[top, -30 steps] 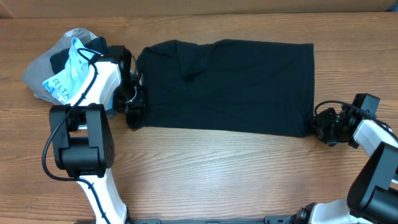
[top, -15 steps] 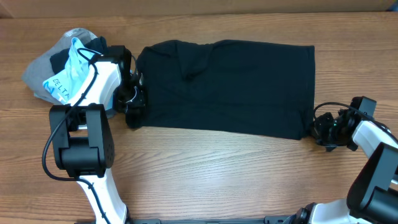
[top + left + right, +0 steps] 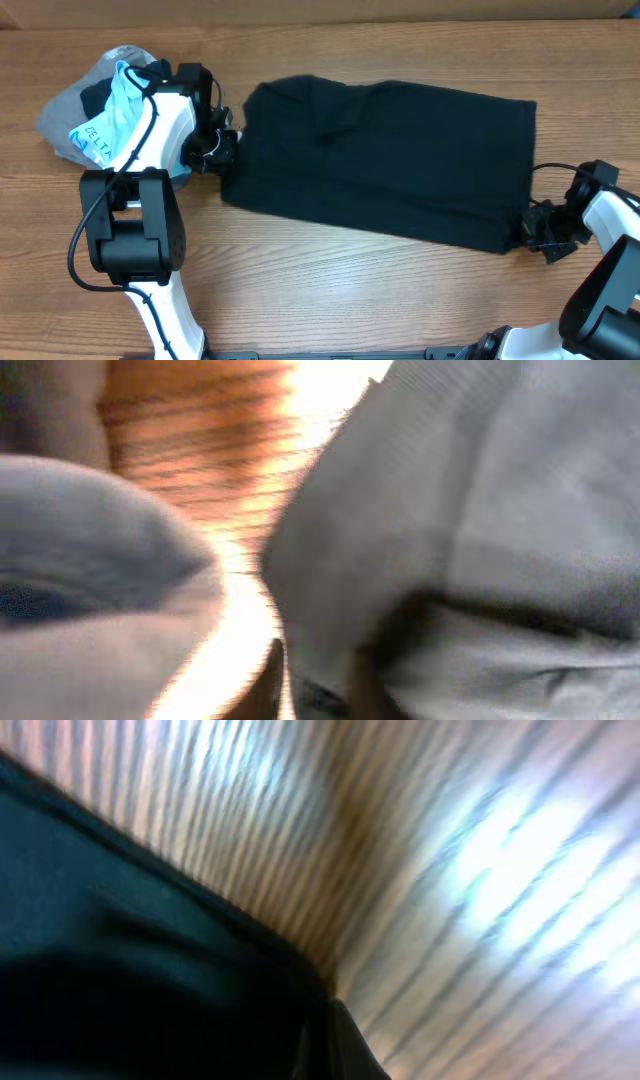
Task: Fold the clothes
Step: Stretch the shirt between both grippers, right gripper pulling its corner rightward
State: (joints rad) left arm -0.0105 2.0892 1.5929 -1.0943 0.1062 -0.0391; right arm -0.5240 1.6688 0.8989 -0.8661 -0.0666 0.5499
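Observation:
A black garment [image 3: 385, 160] lies flat on the wooden table [image 3: 350, 290], folded into a long band and tilted a little, its right end lower. My left gripper [image 3: 222, 152] is shut on its left edge; the blurred left wrist view shows cloth [image 3: 470, 510] between the fingers [image 3: 312, 685]. My right gripper [image 3: 530, 230] is shut on the lower right corner; in the right wrist view the dark cloth [image 3: 130, 970] fills the left side and meets the fingers [image 3: 325, 1040].
A pile of other clothes [image 3: 100, 110], grey, dark and light blue with lettering, sits at the far left behind the left arm. A cable loops at the right wrist [image 3: 560, 172].
The whole garment has slid to the right and tilted, its right end now lower. The right gripper moved right with it, both still holding its edges; the left gripper only moved up a little.

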